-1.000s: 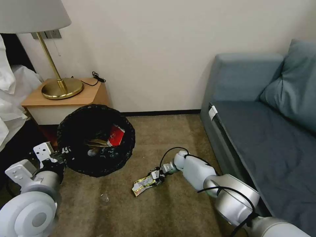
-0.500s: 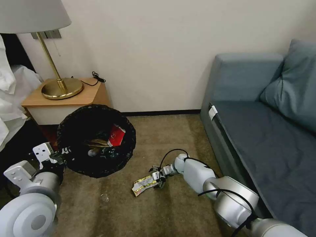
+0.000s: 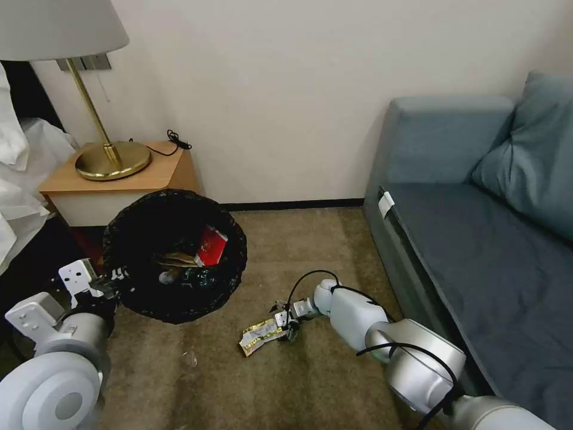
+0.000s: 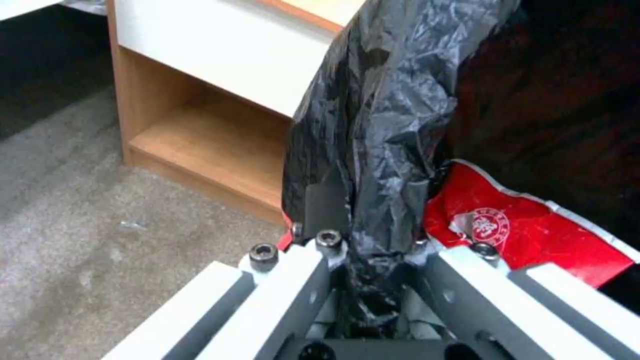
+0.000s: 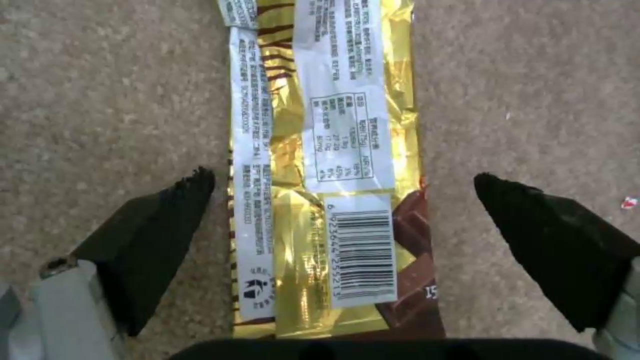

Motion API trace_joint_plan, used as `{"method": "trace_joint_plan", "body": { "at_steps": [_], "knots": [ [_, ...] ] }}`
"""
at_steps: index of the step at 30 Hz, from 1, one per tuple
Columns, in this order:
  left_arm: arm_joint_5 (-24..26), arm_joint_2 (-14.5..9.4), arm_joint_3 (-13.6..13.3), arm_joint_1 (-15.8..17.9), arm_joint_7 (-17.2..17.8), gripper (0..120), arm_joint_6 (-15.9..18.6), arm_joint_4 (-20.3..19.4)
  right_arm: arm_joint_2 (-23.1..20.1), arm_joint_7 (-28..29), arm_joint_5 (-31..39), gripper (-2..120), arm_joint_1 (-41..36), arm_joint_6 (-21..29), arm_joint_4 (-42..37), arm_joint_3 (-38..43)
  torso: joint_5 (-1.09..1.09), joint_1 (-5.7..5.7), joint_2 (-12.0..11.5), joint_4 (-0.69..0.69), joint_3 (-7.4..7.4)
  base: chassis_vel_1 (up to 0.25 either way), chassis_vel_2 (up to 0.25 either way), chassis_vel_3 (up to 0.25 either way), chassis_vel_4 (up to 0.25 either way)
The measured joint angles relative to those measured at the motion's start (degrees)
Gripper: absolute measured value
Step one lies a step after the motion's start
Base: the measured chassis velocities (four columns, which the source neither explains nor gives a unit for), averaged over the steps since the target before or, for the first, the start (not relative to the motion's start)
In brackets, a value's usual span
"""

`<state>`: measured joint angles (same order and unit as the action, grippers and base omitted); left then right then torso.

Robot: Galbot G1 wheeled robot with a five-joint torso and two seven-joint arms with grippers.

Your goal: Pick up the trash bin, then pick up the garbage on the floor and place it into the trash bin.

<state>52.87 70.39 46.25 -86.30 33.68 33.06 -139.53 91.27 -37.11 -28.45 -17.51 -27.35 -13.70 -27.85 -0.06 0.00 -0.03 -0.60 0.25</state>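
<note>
Our right gripper (image 5: 343,200) spreads wide astride the crinkly gold foil wrapper (image 5: 327,165); beside it, our left gripper (image 4: 363,235) pinches the trash bin (image 3: 174,254) by its black bag rim.

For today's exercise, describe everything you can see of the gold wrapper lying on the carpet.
The long, flat, shiny gold foil wrapper lies on the beige carpet, right of the black-lined trash bin. It carries white printed panels, a barcode and a brown chocolate picture at one end. It looks creased and empty. The right gripper is open, its black fingertips straddling the wrapper's barcode end without touching it.
</note>
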Motion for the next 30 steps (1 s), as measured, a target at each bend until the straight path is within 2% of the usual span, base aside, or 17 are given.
{"method": "trace_joint_plan", "body": {
  "at_steps": [6,8,14,16,18,19,20,22,23,25,26,28,29,30],
  "knots": [
    [-0.14,0.09,-0.16,-0.09,-0.02,0,-0.01,-0.12,-0.36,-0.12,0.5,95,0.06,0.8,0.0,0.01,0.01,0.0,0.0,0.01,0.0,0.0,0.0,0.0,0.0],
    [-0.18,0.07,-0.18,-0.11,-0.03,0,-0.01,-0.16,-0.86,0.06,0.62,90,0.38,1.03,0.06,0.13,0.01,0.0,0.0,0.03,0.0,0.0,0.0,0.0,0.0],
    [-0.2,0.02,-0.24,-0.08,-0.04,0,-0.02,-0.19,-1.17,0.32,0.85,85,0.47,1.35,0.16,0.26,0.0,0.0,0.0,0.0,0.0,0.0,0.0,0.0,0.0],
    [-0.25,-0.02,-0.37,-0.04,-0.05,0,-0.02,-0.19,-1.23,0.1,1.03,76,0.45,1.4,0.18,0.33,-0.04,0.0,0.0,-0.03,0.0,0.0,0.0,0.0,0.0],
    [-0.25,-0.02,-0.37,-0.04,-0.05,0,-0.02,-0.19,-1.24,0.05,1.05,74,0.45,1.4,0.18,0.33,-0.04,0.0,0.0,-0.03,0.0,0.0,0.0,0.0,0.0],
    [-0.28,-0.04,-0.4,-0.02,-0.07,0,-0.02,-0.19,-1.25,-0.03,1.07,65,0.42,1.38,0.17,0.34,-0.04,0.0,0.0,-0.04,0.0,0.0,0.0,0.0,0.0],
    [-0.28,-0.04,-0.4,-0.02,-0.07,0,-0.02,-0.19,-1.25,-0.03,1.07,65,0.42,1.38,0.17,0.34,-0.04,0.0,0.0,-0.04,0.0,0.0,0.0,0.0,0.0],
    [-0.38,-0.09,-0.42,0.03,-0.12,0,-0.06,-0.2,-1.27,-0.04,1.34,53,0.1,1.38,0.15,0.36,-0.04,0.0,0.01,-0.04,-0.01,0.0,0.0,0.0,0.0],
    [-0.38,-0.09,-0.42,0.03,-0.12,0,-0.06,-0.2,-1.27,-0.04,1.34,53,0.1,1.38,0.15,0.36,-0.04,0.0,0.01,-0.04,-0.01,0.0,0.0,0.0,0.0],
    [-0.45,-0.1,-0.4,-0.05,-0.18,0,-0.16,-0.22,-1.24,0.05,1.64,43,-0.18,1.63,0.16,0.3,-0.03,0.0,0.01,-0.02,-0.01,0.0,0.0,0.0,0.0],
    [-0.45,-0.1,-0.4,-0.05,-0.18,0,-0.16,-0.22,-1.24,0.05,1.64,43,-0.18,1.63,0.16,0.3,-0.03,0.0,0.01,-0.02,-0.01,0.0,0.0,0.0,0.0],
    [-0.61,-0.09,-0.4,-0.14,-0.33,0,-0.29,-0.23,-1.24,0.04,1.77,32,-0.45,1.65,0.21,0.15,-0.04,-0.01,0.02,-0.03,-0.02,0.0,0.0,0.0,0.0],
    [-0.61,-0.09,-0.4,-0.14,-0.33,0,-0.29,-0.23,-1.24,0.04,1.77,32,-0.45,1.65,0.21,0.15,-0.04,-0.01,0.02,-0.03,-0.02,0.0,0.0,0.0,0.0],
    [-0.66,-0.05,-0.42,-0.14,-0.36,0,-0.3,-0.23,-1.25,0.03,1.95,26,-0.54,1.79,0.24,0.1,-0.03,0.0,0.02,-0.03,-0.01,0.0,0.0,0.0,0.0]
  ]
}}
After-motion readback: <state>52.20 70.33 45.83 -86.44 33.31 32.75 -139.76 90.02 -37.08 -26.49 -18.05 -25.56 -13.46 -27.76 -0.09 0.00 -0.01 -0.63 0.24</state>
